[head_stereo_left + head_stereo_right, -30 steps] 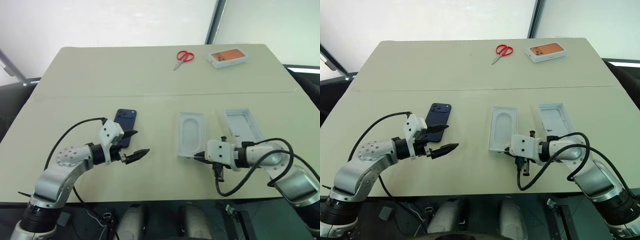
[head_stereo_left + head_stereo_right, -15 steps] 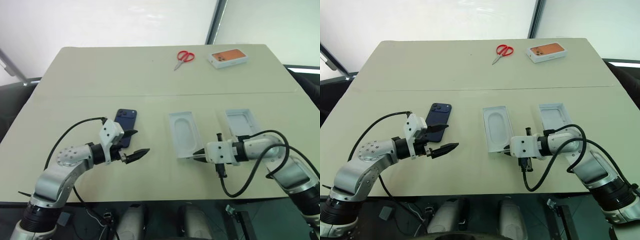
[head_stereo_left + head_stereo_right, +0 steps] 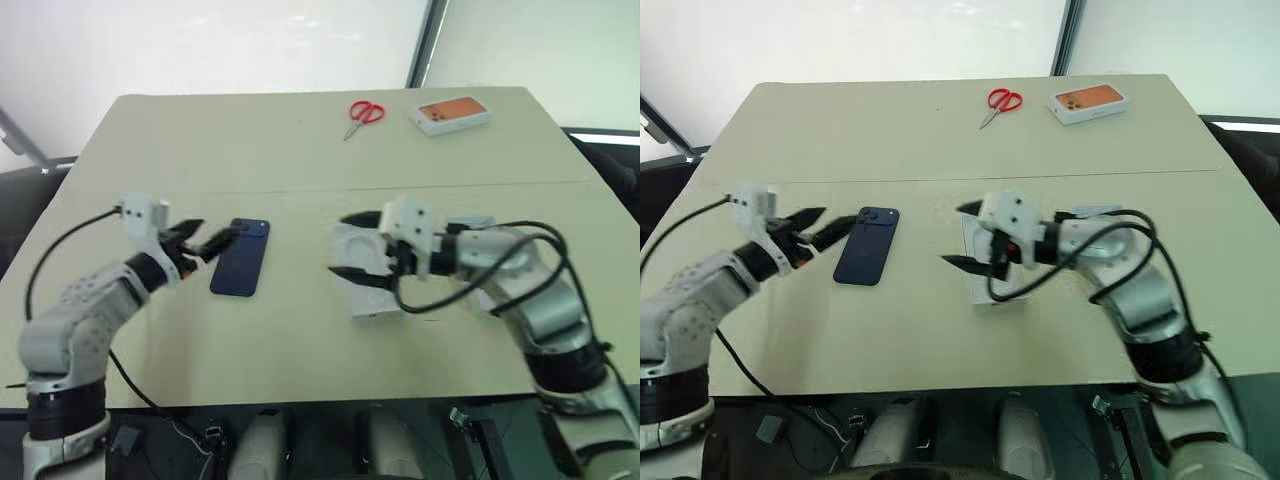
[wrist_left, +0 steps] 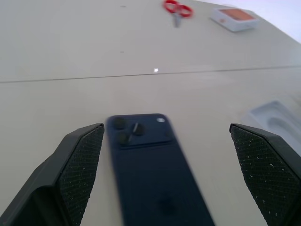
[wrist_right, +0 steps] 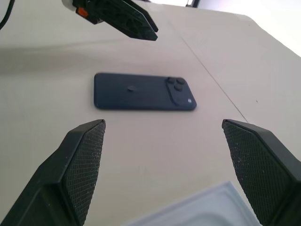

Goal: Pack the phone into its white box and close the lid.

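Now the phone [image 3: 241, 258] is lying face down on the table [image 3: 300, 150], left of centre in the head view, its camera cluster at the far end. The left gripper [image 3: 197, 239] is hovering just left of the phone's far end, its two black fingers [image 4: 80, 165] standing spread wide, holding nothing; in the left wrist view the phone is sitting between them, apart from both. The right gripper [image 3: 358, 246] is hanging in the middle of the frame, over a white insert [image 3: 362, 290] with a recess, its fingers [image 5: 82, 165] also splayed apart and holding nothing; in the right wrist view the phone is lying crosswise beyond them, with the left gripper [image 5: 123, 19] above it in the picture. Behind the right arm, a white box [image 3: 470, 220] is peeking out, mostly hidden. At the upper right of the frame, red scissors [image 3: 362, 114] are lying beside an orange-pictured box [image 3: 453, 114], well apart from both arms.
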Controlling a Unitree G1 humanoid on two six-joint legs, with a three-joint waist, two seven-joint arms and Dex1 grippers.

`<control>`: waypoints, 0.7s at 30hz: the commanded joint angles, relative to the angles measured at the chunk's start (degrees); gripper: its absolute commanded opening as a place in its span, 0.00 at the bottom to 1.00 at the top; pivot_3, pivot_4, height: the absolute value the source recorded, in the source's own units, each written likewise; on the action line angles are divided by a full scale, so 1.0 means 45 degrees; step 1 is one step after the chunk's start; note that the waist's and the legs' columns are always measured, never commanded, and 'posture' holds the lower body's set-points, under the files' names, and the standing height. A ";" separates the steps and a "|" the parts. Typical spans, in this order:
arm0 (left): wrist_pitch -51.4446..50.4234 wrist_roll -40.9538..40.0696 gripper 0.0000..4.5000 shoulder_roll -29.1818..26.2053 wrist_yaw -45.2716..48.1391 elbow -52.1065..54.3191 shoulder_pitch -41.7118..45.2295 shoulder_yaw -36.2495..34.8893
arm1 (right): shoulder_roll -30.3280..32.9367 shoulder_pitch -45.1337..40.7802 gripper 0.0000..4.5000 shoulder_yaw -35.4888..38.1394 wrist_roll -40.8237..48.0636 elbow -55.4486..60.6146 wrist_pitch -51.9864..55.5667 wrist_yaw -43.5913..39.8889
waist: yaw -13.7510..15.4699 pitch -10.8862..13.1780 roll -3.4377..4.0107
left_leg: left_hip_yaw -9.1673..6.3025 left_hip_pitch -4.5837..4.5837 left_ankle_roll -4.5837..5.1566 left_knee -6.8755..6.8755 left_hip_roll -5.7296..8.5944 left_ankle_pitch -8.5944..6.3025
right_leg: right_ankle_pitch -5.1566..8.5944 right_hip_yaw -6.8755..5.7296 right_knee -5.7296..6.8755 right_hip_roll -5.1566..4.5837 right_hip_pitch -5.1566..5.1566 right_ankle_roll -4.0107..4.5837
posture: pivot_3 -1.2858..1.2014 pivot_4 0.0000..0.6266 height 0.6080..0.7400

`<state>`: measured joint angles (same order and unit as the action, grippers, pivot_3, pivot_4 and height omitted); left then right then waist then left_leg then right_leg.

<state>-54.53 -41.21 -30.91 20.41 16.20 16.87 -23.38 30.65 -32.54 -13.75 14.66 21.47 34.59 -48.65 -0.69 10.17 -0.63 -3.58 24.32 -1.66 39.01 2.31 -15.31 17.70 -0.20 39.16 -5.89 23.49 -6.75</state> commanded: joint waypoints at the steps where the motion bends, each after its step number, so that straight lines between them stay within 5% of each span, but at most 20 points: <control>1: -0.1474 -0.0683 1.00 -0.0034 -0.0895 -0.0276 0.0564 -0.0567 | -0.0615 -0.0558 0.73 -0.1100 -0.1074 -0.0671 0.0415 0.0954 | 0.0048 -0.0002 -0.0004 | 0.0000 0.0002 -0.0002 0.0003 0.0007 0.0002 | 0.0000 0.0000 0.0000 -0.0003 -0.0002 0.0000 | 0.52 0.24 0.68; 7: -0.3664 -0.1566 1.00 0.0665 -0.2505 -0.2287 0.1967 -0.1853 | -0.3110 -0.2193 0.03 -0.3407 -0.3518 -0.4275 -0.0174 0.2686 | -0.0063 -0.0008 -0.0018 | -0.0002 0.0008 -0.0034 0.0010 0.0012 0.0020 | -0.0001 0.0002 0.0039 0.0000 0.0028 0.0000 | 0.52 0.24 0.68; 21: -0.8089 -0.1916 1.00 0.0890 -0.1658 -0.3204 0.2455 -0.1252 | -0.4777 -0.2528 0.01 -0.4658 -0.5615 -0.6376 -0.1425 0.3030 | -0.0049 -0.0019 -0.0020 | 0.0000 0.0010 -0.0054 -0.0007 0.0015 0.0030 | -0.0001 0.0004 0.0048 -0.0002 0.0040 0.0000 | 0.52 0.24 0.68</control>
<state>-87.63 -48.85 -27.98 11.97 1.99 28.88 -30.42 9.98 -43.26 -35.38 -10.30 -8.40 29.50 -34.64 -0.91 10.08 -0.73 -3.58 24.36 -1.91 38.97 2.38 -15.17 17.69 -0.19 39.37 -5.90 23.67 -6.75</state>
